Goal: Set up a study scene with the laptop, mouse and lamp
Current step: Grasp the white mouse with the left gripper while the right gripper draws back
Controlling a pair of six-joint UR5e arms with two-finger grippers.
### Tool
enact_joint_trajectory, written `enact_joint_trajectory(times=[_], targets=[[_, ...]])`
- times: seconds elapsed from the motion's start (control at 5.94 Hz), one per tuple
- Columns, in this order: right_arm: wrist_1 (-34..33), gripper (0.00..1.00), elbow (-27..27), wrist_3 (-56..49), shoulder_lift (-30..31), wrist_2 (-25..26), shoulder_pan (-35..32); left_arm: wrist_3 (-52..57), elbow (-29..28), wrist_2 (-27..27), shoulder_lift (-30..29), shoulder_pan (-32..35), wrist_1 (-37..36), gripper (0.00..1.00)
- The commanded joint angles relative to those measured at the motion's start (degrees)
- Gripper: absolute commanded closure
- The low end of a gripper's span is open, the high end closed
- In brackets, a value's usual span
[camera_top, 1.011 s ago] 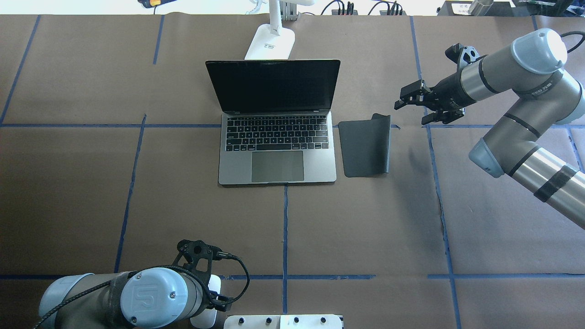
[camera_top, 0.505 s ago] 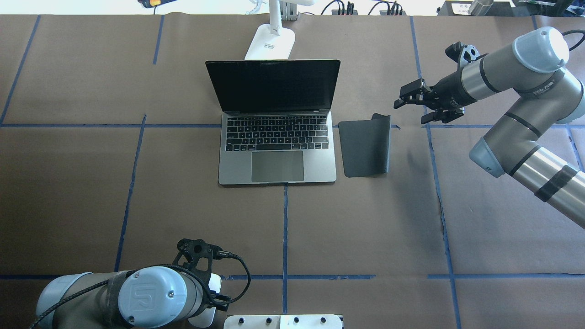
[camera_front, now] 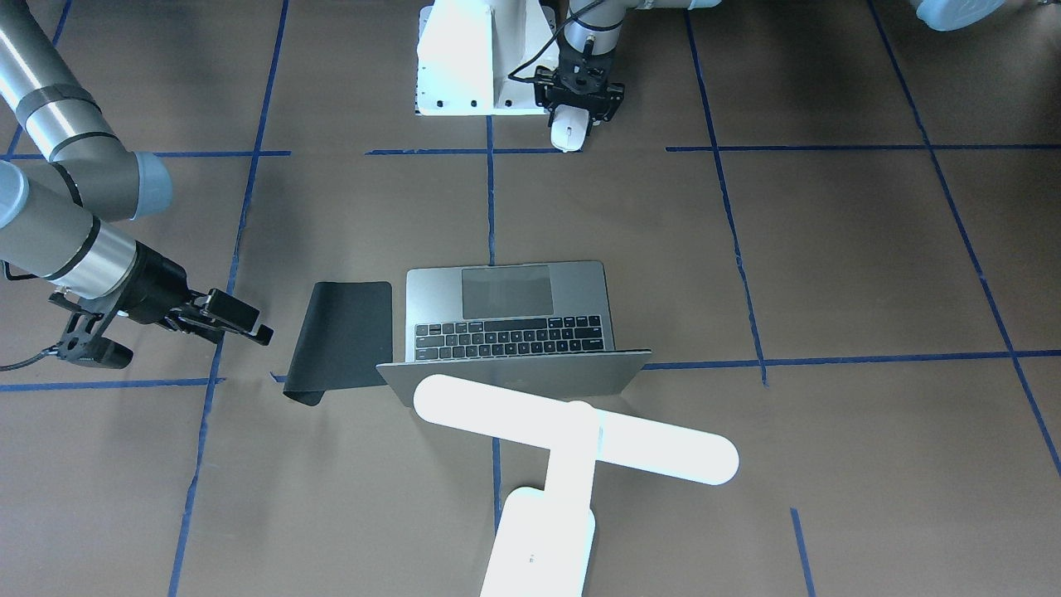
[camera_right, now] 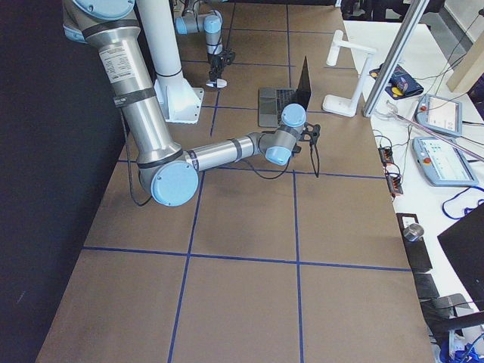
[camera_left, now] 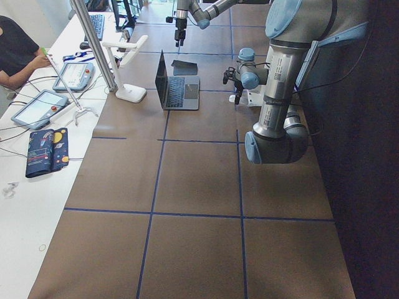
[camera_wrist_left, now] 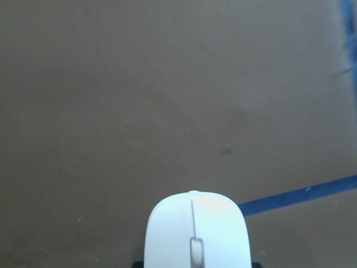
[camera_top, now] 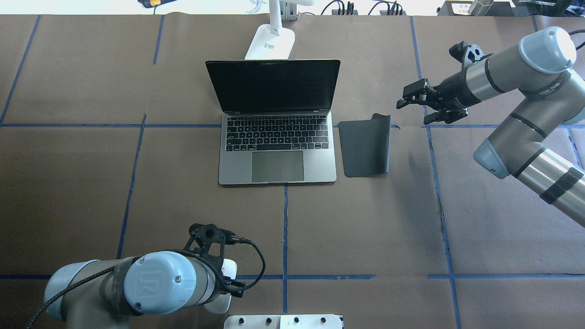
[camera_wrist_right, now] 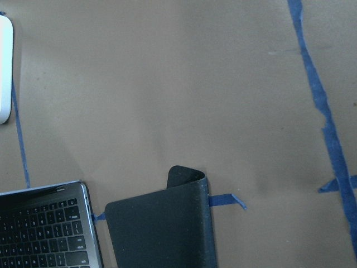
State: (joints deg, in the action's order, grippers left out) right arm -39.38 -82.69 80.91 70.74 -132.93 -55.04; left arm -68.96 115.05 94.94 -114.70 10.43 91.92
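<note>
The open grey laptop (camera_top: pixel 276 137) sits mid-table, its screen facing the robot. The white lamp (camera_front: pixel 572 427) stands behind its lid, and its base shows in the overhead view (camera_top: pixel 269 43). My left gripper (camera_front: pixel 572 114) is shut on the white mouse (camera_front: pixel 570 133), near the robot's pedestal. The mouse fills the bottom of the left wrist view (camera_wrist_left: pixel 196 234) and peeks out under the wrist in the overhead view (camera_top: pixel 230 268). My right gripper (camera_top: pixel 412 112) is open and empty, just beyond the far right corner of the black mat (camera_top: pixel 365 146).
The black mat lies right of the laptop, its far corner curled up (camera_wrist_right: pixel 187 176). The white pedestal (camera_front: pixel 464 58) stands at the table's near edge. Blue tape lines (camera_top: pixel 285 228) cross the brown table cover. Tablets and cables lie beyond the far edge (camera_left: pixel 68 75).
My left arm has moved forward and a little right with the mouse in its gripper. My right gripper has barely moved and stays open.
</note>
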Motion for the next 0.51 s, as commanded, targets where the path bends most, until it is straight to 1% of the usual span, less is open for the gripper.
enact_joint_trajectory(times=[0.0,0.17,0.34], targets=[[0.0,0.00,-2.4,-0.2,3.5,-0.3,-2.7,2.8,-8.5,0.2,-10.5,4.0,0.6,0.95],[0.0,0.00,-4.8,-0.6,7.3,-0.6,-4.2,4.3,-14.2,0.3,-16.5,5.5,0.9,0.95],[0.1,0.00,-6.2,-0.6,10.1,-0.6,-5.8,5.0,-18.3,0.3,-20.3,6.6,1.2,0.95]])
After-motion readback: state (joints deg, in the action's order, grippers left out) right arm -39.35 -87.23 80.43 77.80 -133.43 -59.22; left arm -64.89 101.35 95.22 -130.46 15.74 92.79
